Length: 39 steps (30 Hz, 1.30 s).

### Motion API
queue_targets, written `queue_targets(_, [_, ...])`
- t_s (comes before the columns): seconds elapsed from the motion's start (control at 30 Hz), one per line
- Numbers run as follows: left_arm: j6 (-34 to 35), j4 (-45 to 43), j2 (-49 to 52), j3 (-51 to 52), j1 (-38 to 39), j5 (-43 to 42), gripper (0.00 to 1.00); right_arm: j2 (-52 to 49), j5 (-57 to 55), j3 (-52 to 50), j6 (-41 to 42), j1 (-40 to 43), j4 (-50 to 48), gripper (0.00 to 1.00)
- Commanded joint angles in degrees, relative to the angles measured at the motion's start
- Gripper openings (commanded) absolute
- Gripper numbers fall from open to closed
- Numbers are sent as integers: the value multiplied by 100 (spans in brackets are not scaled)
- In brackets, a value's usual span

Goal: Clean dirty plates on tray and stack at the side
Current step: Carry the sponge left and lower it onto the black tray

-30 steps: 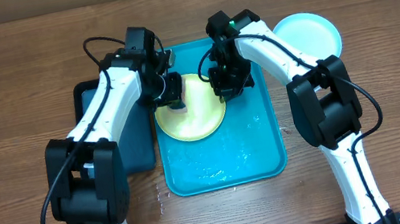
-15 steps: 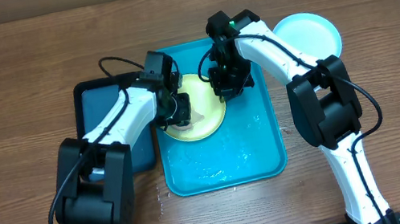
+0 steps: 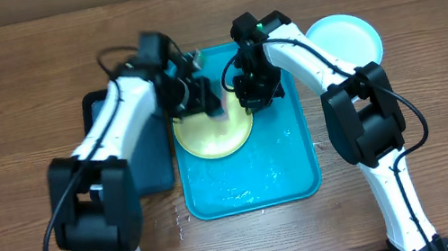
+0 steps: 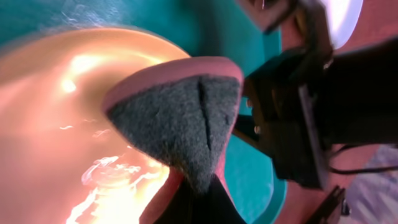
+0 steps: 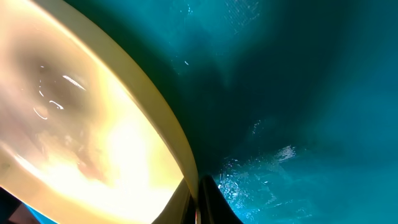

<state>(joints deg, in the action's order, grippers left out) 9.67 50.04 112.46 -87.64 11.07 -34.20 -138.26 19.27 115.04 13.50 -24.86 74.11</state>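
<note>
A pale yellow plate (image 3: 211, 128) with a lime rim lies on the teal tray (image 3: 253, 189). My right gripper (image 3: 249, 101) is shut on the plate's right rim; the rim shows pinched between its fingers in the right wrist view (image 5: 194, 199). My left gripper (image 3: 202, 100) is shut on a pink sponge with a dark scouring face (image 4: 180, 118), held above the plate's upper part (image 4: 56, 124). A light blue plate (image 3: 344, 36) sits on the table at the right of the tray. A third plate is not in view.
A dark navy tray (image 3: 132, 145) lies left of the teal tray, partly under my left arm. Water glistens on the teal tray's floor (image 5: 273, 162). The wooden table (image 3: 11, 106) surrounds both trays.
My left gripper with the sponge has swept from the plate's left side up toward its upper middle. The right arm and the plate have stayed put.
</note>
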Motion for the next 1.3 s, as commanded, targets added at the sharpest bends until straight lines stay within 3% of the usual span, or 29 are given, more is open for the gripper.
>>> queue_targets(0.0, [-157,479,-459,-485,-282,767,4,227,55,2,22,-28,-28,6])
queue_targets(0.2, [-127,1912,-815,-597,-667,2549,4,227,55,2,22,-28,-37,6])
queue_targets(0.33, [-44,2334,-791,-317,-715,3034,4,227,55,2,24,-28,-37,6])
queue_targets(0.7, [-79,470,-789,1674,-719,3038,4,227,55,2,22,-28,-17,9])
queue_targets(0.73, [-81,369,-789,1762,-734,3034,6,227,55,2,22,-28,-20,9])
queue_targets(0.8, [-90,354,-789,1766,-772,3032,18,227,55,2,22,-28,-22,9])
queue_targets(0.87, [-92,422,-793,1652,-811,3021,47,227,55,2,24,-28,-33,10])
queue_targets(0.9, [-90,507,-793,1545,-844,3014,58,227,55,2,22,-28,-35,10])
queue_targets(0.93, [-90,590,-793,1436,-870,3012,61,227,55,2,22,-28,-35,10])
queue_targets(1.0, [-87,826,-802,1119,-929,2990,62,227,55,2,22,-28,-31,21])
queue_targets(1.07, [-90,1034,-802,772,-977,2916,63,227,55,2,22,-28,-11,25])
queue_targets(1.27, [-92,1322,-863,-81,-1145,2068,62,227,55,-63,22,-28,94,25])
